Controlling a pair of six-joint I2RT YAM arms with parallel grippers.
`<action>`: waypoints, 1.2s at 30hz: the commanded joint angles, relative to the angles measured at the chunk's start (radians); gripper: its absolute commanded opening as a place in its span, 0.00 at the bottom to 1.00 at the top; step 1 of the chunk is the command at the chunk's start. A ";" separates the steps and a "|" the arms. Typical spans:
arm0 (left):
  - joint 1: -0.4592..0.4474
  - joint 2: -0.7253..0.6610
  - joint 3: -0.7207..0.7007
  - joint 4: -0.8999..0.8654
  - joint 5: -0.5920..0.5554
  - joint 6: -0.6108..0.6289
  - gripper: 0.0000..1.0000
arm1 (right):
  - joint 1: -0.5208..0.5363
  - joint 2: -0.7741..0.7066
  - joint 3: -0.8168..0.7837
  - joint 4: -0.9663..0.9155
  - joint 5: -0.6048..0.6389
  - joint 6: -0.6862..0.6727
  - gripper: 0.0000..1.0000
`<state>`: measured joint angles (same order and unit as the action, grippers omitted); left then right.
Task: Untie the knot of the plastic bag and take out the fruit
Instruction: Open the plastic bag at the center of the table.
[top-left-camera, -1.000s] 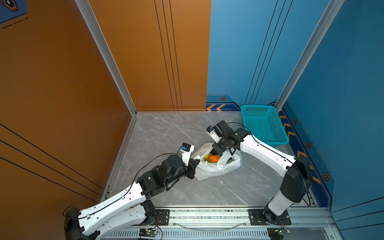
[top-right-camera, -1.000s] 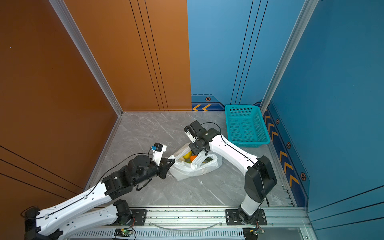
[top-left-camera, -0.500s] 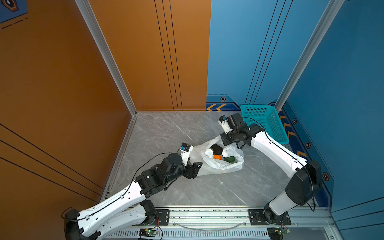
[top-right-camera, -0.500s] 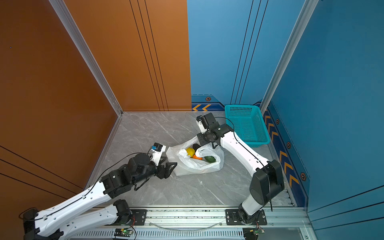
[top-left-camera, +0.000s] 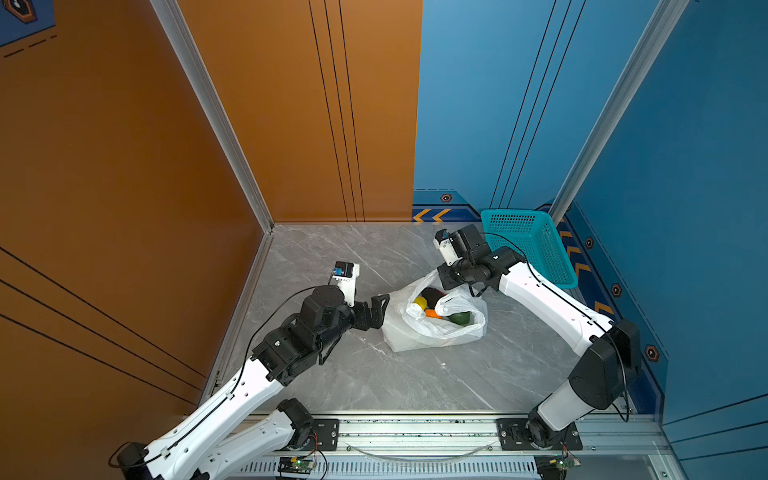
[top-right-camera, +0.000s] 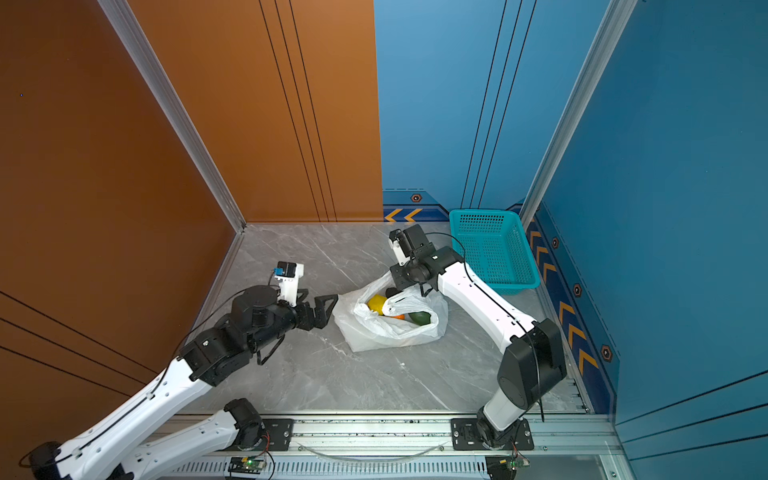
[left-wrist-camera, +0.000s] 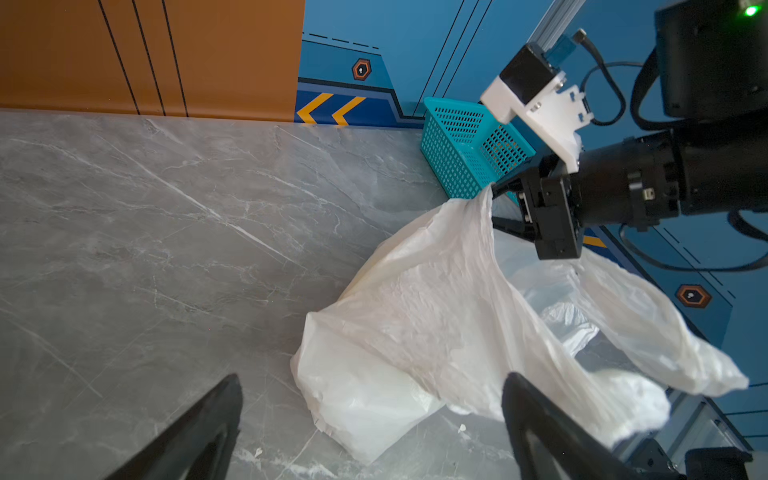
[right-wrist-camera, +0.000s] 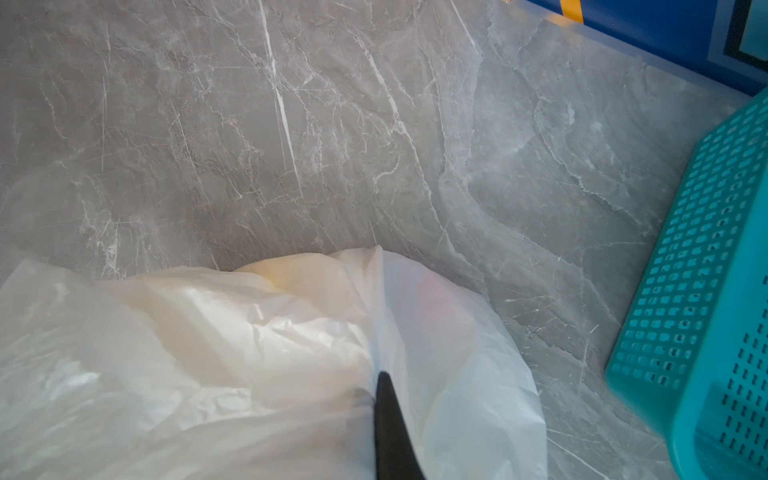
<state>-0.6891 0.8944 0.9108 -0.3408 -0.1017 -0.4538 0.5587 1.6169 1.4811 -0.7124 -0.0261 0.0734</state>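
thin crinkly white plastic bag lies between the arms, mouth open and looking untied, small toy fruit inside; right gripper pinched shut on its rim, left gripper wide open, empty, just beside it; unloading step, left must reach in

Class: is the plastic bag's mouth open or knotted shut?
Open: in both top views the plastic bag gapes, showing the fruit inside.

one plastic bag, one basket, at least three fruits
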 joint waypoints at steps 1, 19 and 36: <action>0.008 0.083 0.061 0.095 0.141 -0.025 0.98 | 0.005 0.021 0.032 0.014 -0.010 0.021 0.00; -0.121 0.547 0.313 -0.213 -0.122 0.013 0.98 | 0.003 -0.001 0.036 0.025 -0.026 0.025 0.00; -0.070 0.494 0.253 -0.469 -0.355 0.004 0.24 | -0.037 -0.032 -0.002 0.062 -0.075 0.028 0.00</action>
<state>-0.7921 1.4376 1.1881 -0.7341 -0.4110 -0.4637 0.5343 1.6249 1.4887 -0.6788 -0.0910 0.0948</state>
